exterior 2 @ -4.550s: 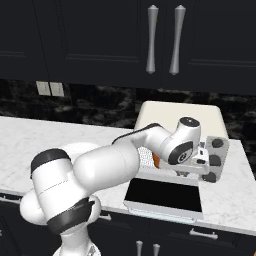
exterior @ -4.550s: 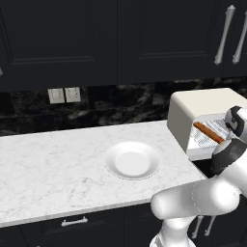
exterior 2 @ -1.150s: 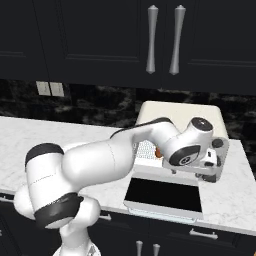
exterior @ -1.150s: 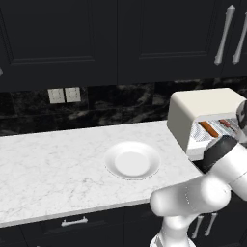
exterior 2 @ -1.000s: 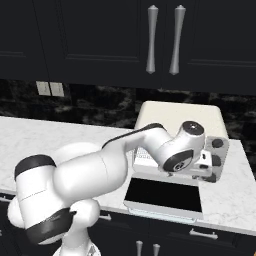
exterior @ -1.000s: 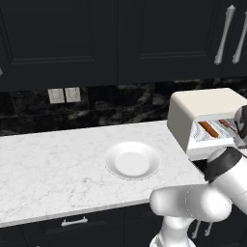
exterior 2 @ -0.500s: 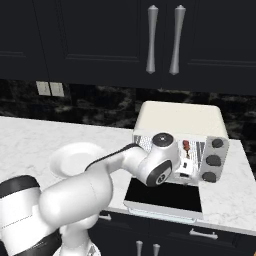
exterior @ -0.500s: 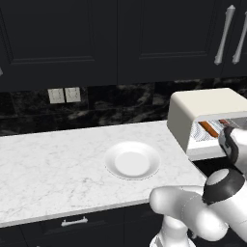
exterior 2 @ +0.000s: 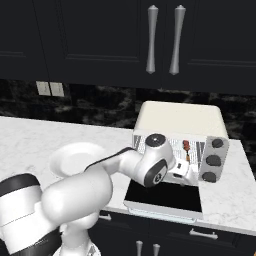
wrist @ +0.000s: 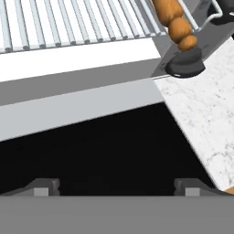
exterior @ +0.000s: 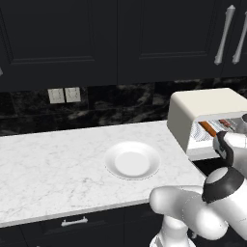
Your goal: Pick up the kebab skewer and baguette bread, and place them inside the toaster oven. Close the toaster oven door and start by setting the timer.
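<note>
Both foods lie in the oven (exterior 2: 175, 120); the empty, wide-apart end effector (wrist: 116, 185) above the flat door (exterior 2: 165, 196) might bump it.

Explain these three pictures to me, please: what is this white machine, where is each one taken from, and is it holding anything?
It is a white robot arm in a simulated kitchen. Two pictures come from cameras behind it, left and right, looking over the marble counter. The third comes from a camera on its hand, looking along the gripper, whose two dark tips stand wide apart with nothing between them.

On the counter sits a white plate and a cream toaster oven. The toaster oven door, dark glass, lies folded down and open. On the wire rack inside rests the orange-brown baguette; the right camera also shows the kebab skewer. The hand hovers just above the open door.
</note>
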